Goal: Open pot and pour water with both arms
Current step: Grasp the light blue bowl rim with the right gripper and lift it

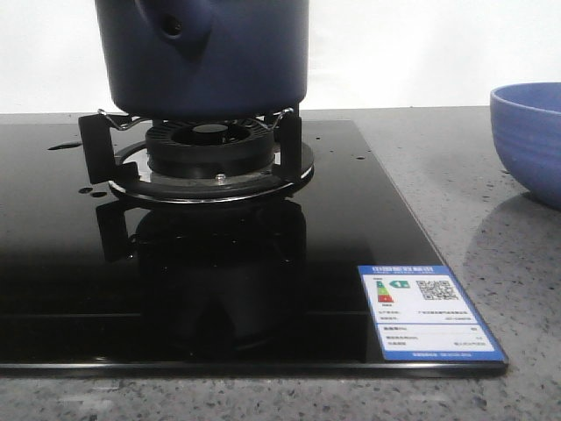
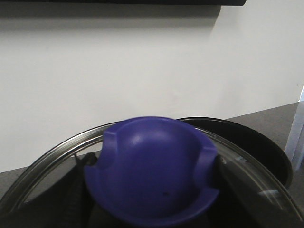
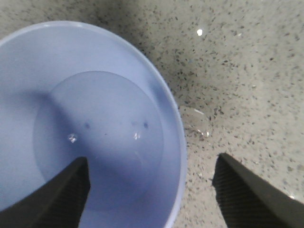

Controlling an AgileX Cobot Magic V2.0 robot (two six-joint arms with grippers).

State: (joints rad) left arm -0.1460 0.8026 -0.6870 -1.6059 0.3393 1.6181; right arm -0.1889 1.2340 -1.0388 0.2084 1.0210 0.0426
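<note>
The pot (image 1: 203,53) sits at the top centre of the front view, its dark blue straight wall cut off by the upper edge, resting on the black burner stand (image 1: 210,153) of the glossy black stove top (image 1: 79,289). Its stubby handle with the small round hole (image 1: 175,26) points toward the camera, a little left of the middle. A blue-and-white label (image 1: 429,313) is stuck at the lower right corner of the stove top, and a lighter blue bowl (image 1: 530,140) stands on the grey speckled counter (image 1: 438,167) at the right edge of the frame, well apart from the pot.

In the left wrist view a blurred purple-blue knob (image 2: 152,171) fills the lower middle, set on a glass lid (image 2: 42,166) whose metal rim curves around it; the dark open rim of the pot (image 2: 266,147) shows behind, at the right. The left pincer's fingers show dark at either side of the knob, closed around it.

In the right wrist view the right gripper (image 3: 152,190) is spread wide, its two dark fingers (image 3: 247,190) at the lower corners holding nothing. One finger overlaps the bowl (image 3: 95,118), which has a little water in it; the other is over the bare counter (image 3: 237,71).
</note>
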